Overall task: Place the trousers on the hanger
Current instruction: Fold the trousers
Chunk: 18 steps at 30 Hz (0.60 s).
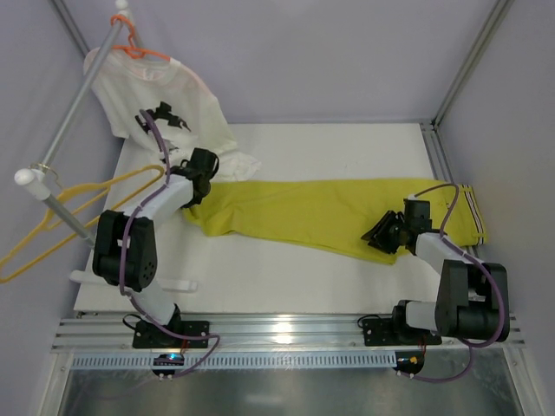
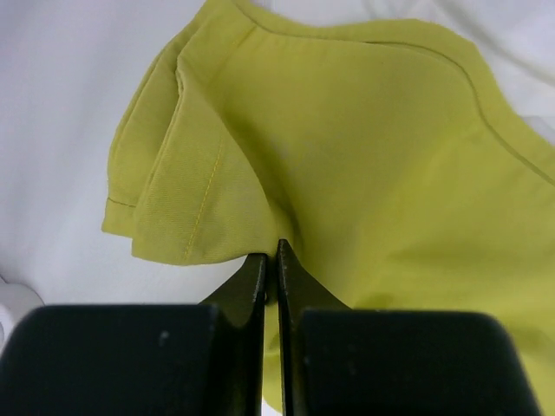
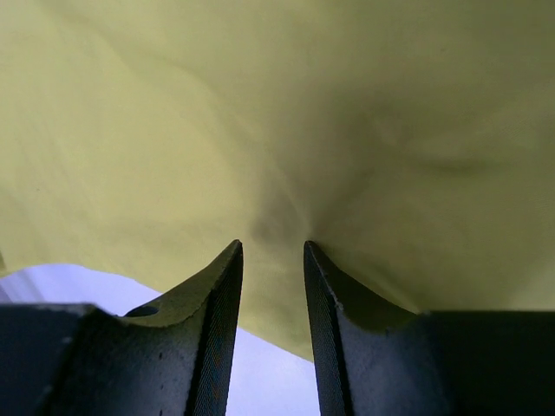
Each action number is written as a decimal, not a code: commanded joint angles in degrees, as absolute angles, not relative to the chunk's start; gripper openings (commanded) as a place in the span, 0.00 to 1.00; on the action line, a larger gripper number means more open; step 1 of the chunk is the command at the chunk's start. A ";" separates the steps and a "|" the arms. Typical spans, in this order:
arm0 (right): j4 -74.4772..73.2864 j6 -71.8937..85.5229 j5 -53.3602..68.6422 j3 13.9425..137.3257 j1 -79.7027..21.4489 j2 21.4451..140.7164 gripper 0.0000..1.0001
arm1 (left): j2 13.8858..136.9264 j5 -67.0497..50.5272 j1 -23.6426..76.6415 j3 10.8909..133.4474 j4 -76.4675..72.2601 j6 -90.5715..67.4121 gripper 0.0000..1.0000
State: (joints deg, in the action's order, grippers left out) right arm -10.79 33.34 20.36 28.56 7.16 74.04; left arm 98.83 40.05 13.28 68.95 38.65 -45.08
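Note:
The yellow-green trousers [image 1: 321,212] lie stretched left to right across the white table, with a striped band [image 1: 473,212] at their right end. My left gripper [image 1: 198,186] is at their left end, shut on a fold of the cloth [image 2: 364,130] beside a stitched hem; its jaws [image 2: 271,247] meet on the fabric. My right gripper [image 1: 381,236] rests on the trousers' near edge toward the right. It stands open [image 3: 273,247], tips pressed against puckered cloth [image 3: 260,104]. The yellow hanger [image 1: 78,204] hangs off the table's left side, near a rail post.
A white T-shirt [image 1: 173,104] with black print hangs on an orange hanger [image 1: 130,48] from a metal rail [image 1: 74,113] at the back left. Grey walls close in the table [image 1: 286,277] on three sides. An aluminium frame runs along the near edge.

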 commanded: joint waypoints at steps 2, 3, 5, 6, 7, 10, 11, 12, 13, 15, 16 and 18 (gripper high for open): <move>-8.26 33.75 17.40 26.89 4.67 76.11 0.38 | 92.12 44.99 20.99 70.21 36.73 -40.17 0.01; -8.70 33.75 16.53 27.33 3.96 76.20 0.38 | 91.94 45.70 22.48 70.92 37.09 -39.30 0.01; -9.75 34.10 14.77 27.42 2.73 75.68 0.38 | 91.76 45.27 26.35 73.55 36.92 -37.89 0.00; -9.76 34.28 14.77 27.25 2.38 75.50 0.38 | 91.67 44.13 27.67 74.26 36.04 -35.01 0.01; -10.10 34.28 14.94 27.33 2.11 74.98 0.38 | 91.76 43.16 30.99 75.05 35.25 -33.85 0.01; -12.30 33.66 14.77 27.77 1.67 72.00 0.38 | 93.68 40.45 38.22 77.34 32.17 -29.01 0.01; -13.09 33.49 14.33 27.95 1.67 70.94 0.39 | 94.65 39.39 39.97 78.39 31.38 -28.48 0.01; -14.66 32.96 14.07 28.21 1.67 69.80 0.40 | 96.40 38.77 43.64 78.57 30.94 -28.39 0.01; -15.55 32.44 13.63 28.47 1.67 68.74 0.41 | 97.37 37.37 45.51 78.40 30.33 -28.13 0.01; -18.26 31.82 13.36 29.79 1.67 66.54 0.49 | 99.91 38.22 50.77 77.53 29.09 -29.78 0.05; -18.98 31.12 13.45 30.32 1.67 66.01 0.51 | 100.54 38.84 52.11 77.00 28.92 -30.66 0.06; -20.29 30.59 14.50 31.72 1.67 65.48 0.55 | 101.25 36.13 55.35 73.85 26.47 -31.37 0.08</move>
State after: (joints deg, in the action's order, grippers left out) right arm -16.62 32.75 15.16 28.62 1.98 67.05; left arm 99.68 38.81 51.57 76.75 30.00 -30.89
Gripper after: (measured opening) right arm 0.534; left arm 0.078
